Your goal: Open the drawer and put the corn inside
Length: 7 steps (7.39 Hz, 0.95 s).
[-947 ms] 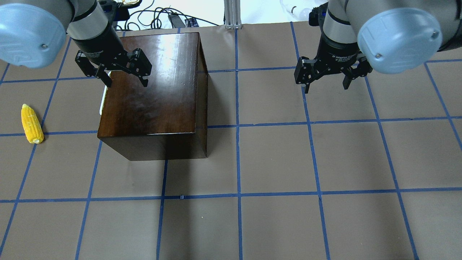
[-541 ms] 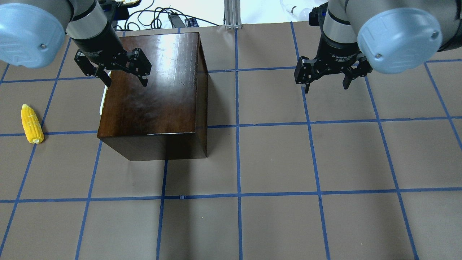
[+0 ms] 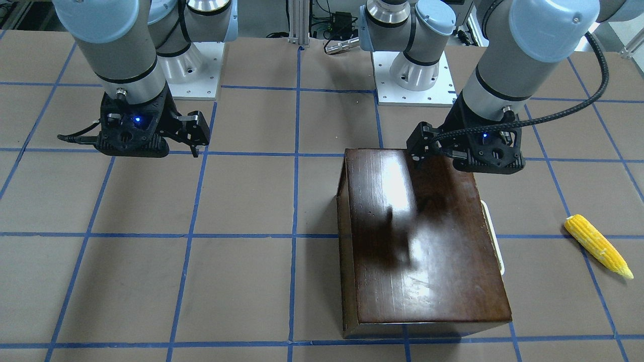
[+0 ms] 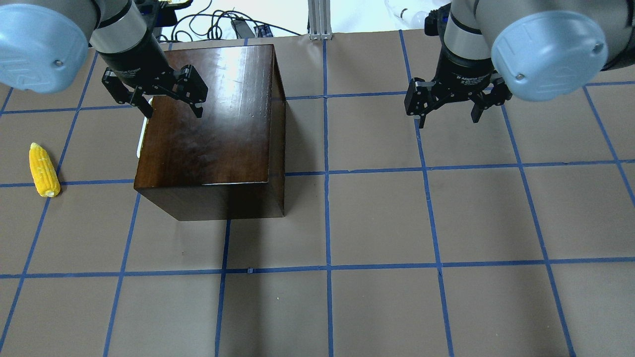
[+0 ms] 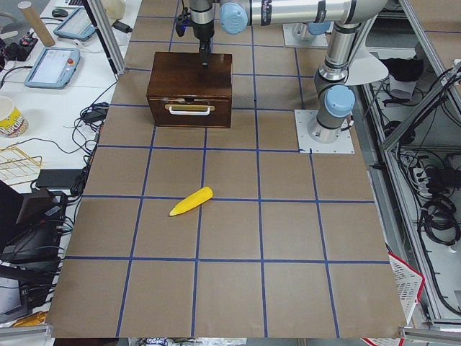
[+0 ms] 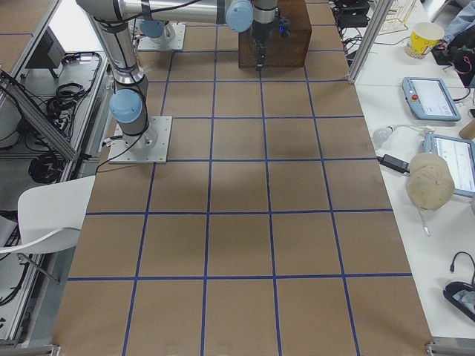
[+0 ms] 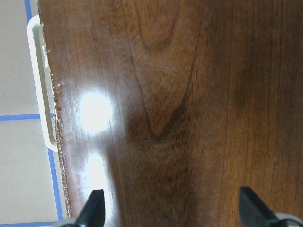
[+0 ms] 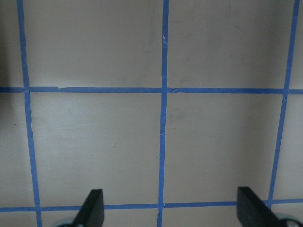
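Observation:
The dark-brown wooden box (image 4: 213, 129) stands at the left rear of the table, and it also shows in the front view (image 3: 427, 251). Its drawer (image 5: 216, 114) is shut, and the cream handle (image 4: 142, 134) faces the corn's side. The yellow corn (image 4: 43, 170) lies on the table left of the box, apart from it. My left gripper (image 4: 173, 113) hangs open and empty over the box's top, near the handle edge; in its wrist view (image 7: 173, 210) the handle (image 7: 40, 80) is at the left. My right gripper (image 4: 448, 118) is open and empty above bare table.
The table is brown paper with a blue tape grid (image 4: 327, 171). Cables and a metal post (image 4: 320, 20) sit beyond the far edge. A side table with tablets and a cup (image 5: 43, 65) stands past the table's end.
My left gripper has stayed still over the box. The box, the corn and the right arm have not moved.

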Each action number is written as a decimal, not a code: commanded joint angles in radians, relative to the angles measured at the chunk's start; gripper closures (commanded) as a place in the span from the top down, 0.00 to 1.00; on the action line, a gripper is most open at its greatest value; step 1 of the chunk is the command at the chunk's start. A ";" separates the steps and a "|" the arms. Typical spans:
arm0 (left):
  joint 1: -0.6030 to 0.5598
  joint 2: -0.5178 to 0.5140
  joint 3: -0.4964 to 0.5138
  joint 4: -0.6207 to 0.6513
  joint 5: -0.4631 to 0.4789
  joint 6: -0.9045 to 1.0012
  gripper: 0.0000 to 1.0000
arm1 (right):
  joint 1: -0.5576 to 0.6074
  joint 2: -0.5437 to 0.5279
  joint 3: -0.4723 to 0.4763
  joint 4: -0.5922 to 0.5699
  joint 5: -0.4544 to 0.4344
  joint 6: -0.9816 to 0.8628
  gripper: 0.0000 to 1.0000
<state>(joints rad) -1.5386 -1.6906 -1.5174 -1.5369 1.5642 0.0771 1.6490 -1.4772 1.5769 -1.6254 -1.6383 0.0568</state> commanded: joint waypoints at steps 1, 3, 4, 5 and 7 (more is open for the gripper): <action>0.000 0.000 0.000 0.000 -0.006 -0.005 1.00 | 0.000 0.000 0.000 0.001 0.000 0.000 1.00; 0.067 0.002 0.005 0.000 -0.009 0.003 1.00 | 0.000 0.000 0.000 0.001 0.000 0.000 1.00; 0.127 -0.001 0.014 0.001 -0.059 0.010 1.00 | 0.000 0.000 0.000 0.001 0.000 0.000 1.00; 0.167 -0.001 0.016 0.000 -0.105 0.015 1.00 | 0.000 0.000 0.000 0.001 0.000 0.000 1.00; 0.225 -0.011 0.016 0.038 -0.099 0.128 1.00 | 0.000 0.000 0.000 0.001 0.000 0.000 1.00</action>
<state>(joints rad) -1.3531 -1.6958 -1.5013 -1.5257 1.4697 0.1307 1.6490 -1.4772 1.5769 -1.6251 -1.6383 0.0568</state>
